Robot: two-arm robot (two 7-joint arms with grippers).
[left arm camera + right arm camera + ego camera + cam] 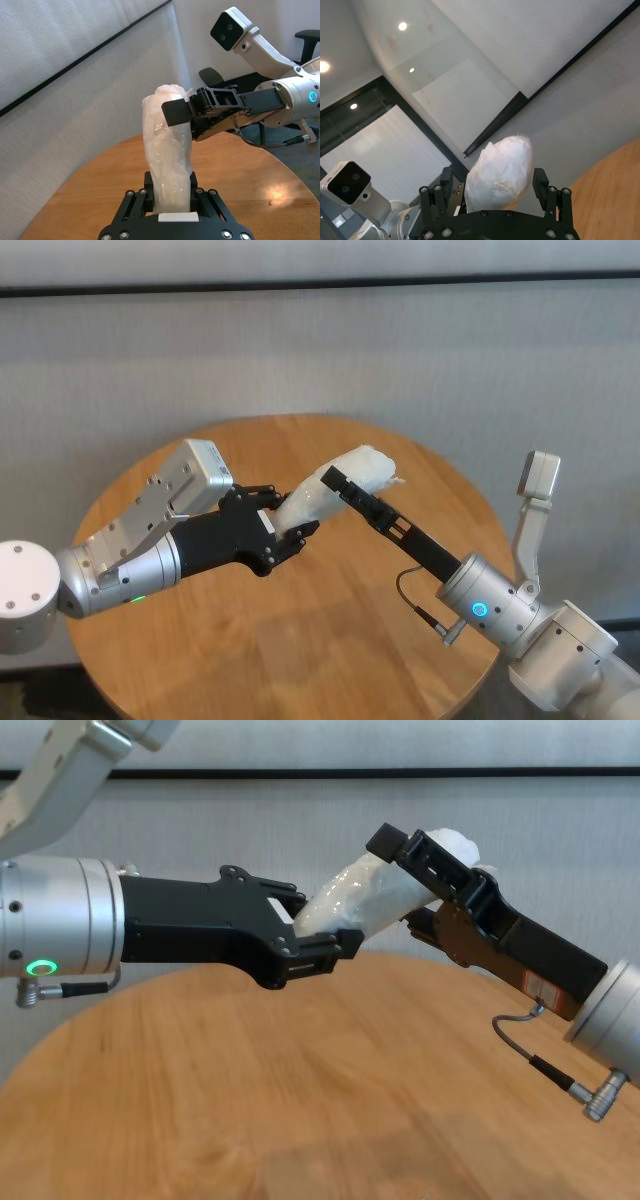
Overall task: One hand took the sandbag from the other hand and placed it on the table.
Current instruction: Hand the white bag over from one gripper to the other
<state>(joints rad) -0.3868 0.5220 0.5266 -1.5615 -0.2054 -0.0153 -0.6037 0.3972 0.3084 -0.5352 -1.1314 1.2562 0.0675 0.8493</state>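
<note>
The sandbag (340, 480), a lumpy white pouch in shiny clear plastic, hangs tilted in the air above the round wooden table (300, 660). My left gripper (285, 522), the black one with the green ring light, is shut on the pouch's lower end (170, 165). From the right, my stickered right gripper (350, 476) reaches in and stands open, one finger on each side of the pouch's upper end (500, 170). In the chest view the sandbag (375, 895) bridges the left gripper (315, 935) and the right gripper (430, 855).
A grey cable (412, 598) with a metal plug loops under the right wrist. A pale wall with a dark stripe runs behind the table. A black office chair (307, 37) stands beyond the table's right edge. Bare wood (250, 1100) lies beneath both arms.
</note>
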